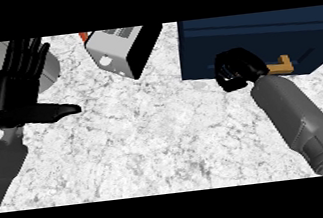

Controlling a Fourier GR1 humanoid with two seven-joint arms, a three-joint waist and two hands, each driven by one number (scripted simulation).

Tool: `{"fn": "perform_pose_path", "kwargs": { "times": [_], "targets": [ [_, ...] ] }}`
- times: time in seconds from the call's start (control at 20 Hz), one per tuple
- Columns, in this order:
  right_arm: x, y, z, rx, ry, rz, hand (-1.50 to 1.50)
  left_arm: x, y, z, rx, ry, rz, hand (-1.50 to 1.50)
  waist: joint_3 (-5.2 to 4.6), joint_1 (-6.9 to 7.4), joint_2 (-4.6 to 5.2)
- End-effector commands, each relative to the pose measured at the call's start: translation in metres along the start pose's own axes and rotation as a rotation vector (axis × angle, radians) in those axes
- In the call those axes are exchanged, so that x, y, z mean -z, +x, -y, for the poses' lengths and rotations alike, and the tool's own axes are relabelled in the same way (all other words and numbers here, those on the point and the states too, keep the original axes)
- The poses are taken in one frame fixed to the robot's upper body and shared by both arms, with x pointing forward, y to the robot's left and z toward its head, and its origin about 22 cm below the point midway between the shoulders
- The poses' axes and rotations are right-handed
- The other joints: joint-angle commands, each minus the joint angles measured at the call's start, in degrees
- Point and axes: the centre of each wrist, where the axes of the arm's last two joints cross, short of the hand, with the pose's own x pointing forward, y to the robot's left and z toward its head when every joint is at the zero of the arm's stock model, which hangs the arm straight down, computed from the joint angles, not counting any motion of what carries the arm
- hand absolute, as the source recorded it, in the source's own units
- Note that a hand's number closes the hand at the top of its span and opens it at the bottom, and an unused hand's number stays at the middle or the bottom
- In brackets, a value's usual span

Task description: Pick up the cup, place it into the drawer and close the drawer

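Nearest, the marbled table (161, 146) is lying bare between two grey forearms, with the right forearm (299, 120) slanting up toward the left. At the left, the left robot hand (10, 93) is resting released, fingers straight and pointing away, thumb sticking out to the right, touching nothing.

Farther off on the right, the right robot hand (236, 70) is sitting clenched, fingers curled in, against the near front of the navy drawer (260, 34), just left of its tan handle (284, 65). Nothing is showing inside the curl. The cup is not showing anywhere on the table, so it is probably lying inside the drawer already, though I cannot tell for sure. How far the drawer is standing out is also unclear.

By my judgement the closing push is the step in hand. The knuckles are bearing on the front to the left of the handle, off centre, so a push could be skewing the drawer and jamming it short of shut. The hand could also be slipping off the near left corner.

Far centre, a grey toaster (113, 48) is standing well apart from both hands.
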Motion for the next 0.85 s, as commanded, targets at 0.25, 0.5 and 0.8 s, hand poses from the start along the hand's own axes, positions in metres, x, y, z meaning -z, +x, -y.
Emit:
{"fn": "perform_pose_path", "kwargs": {
  "times": [0.25,0.5,0.8],
  "targets": [
    [0.011,-0.008,0.059,0.036,-0.062,-0.105,1.5,-0.005,-0.005,0.0,-0.03,-0.054,-0.009,-1.5,0.25,2.56,2.02],
    [-0.011,-0.034,0.071,0.075,-0.095,-0.088,1.5,0.0,-0.002,-0.003,-0.03,-0.059,-0.005,-1.5,0.36,2.31,2.41],
    [-0.011,-0.034,0.066,0.082,-0.119,-0.079,1.5,-0.004,-0.014,0.009,-0.048,-0.065,-0.02,-1.5,0.34,2.51,2.38]
  ]
}}
